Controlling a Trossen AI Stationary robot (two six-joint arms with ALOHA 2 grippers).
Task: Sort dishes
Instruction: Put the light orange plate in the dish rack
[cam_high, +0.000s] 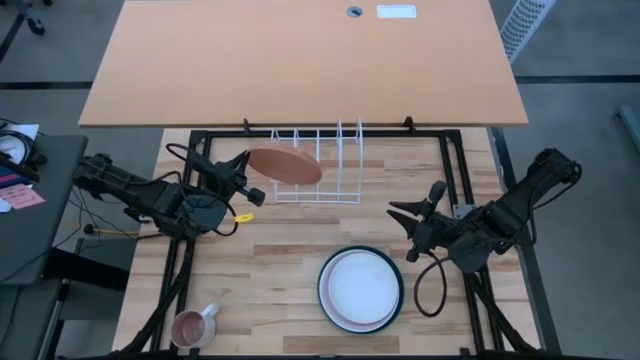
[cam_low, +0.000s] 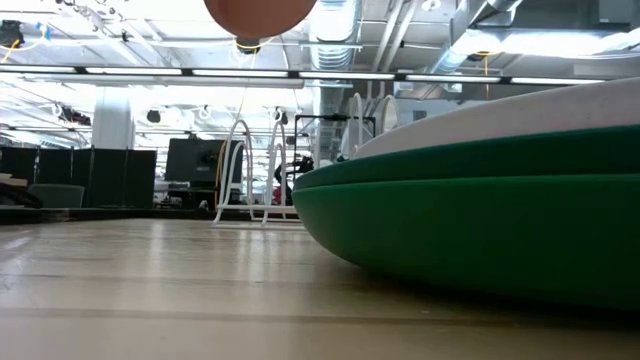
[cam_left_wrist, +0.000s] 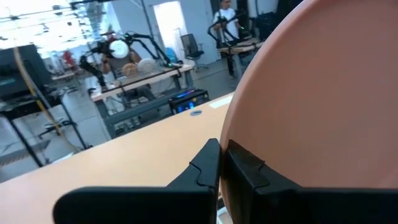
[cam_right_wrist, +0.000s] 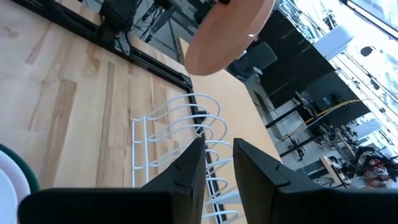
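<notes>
An orange-brown plate (cam_high: 285, 165) hangs in the air over the left end of the white wire rack (cam_high: 320, 168), with my left gripper (cam_high: 250, 190) shut on it. In the low view it shows at the top edge (cam_low: 260, 15). The other dishes lie stacked near the table's front edge: a white plate (cam_high: 358, 285) on a pink one, both resting on a dark green plate (cam_low: 480, 220). My right gripper (cam_high: 410, 225) hovers right of the rack, open, with nothing between its fingers. My left gripper pinches the orange-brown plate's rim (cam_left_wrist: 231, 138) between its two fingers (cam_left_wrist: 208, 167), at the plate's side toward the table's left. The fingers come about level from the left. The plate is lifted clear and tilted above the rack's left end.
A small pink mug (cam_high: 195, 325) stands at the near left corner of the wooden table (cam_high: 250, 270). The rack stands at the table's far edge, with a large orange desk (cam_high: 300, 60) behind it. Bare wood lies between the rack and the plate stack.
</notes>
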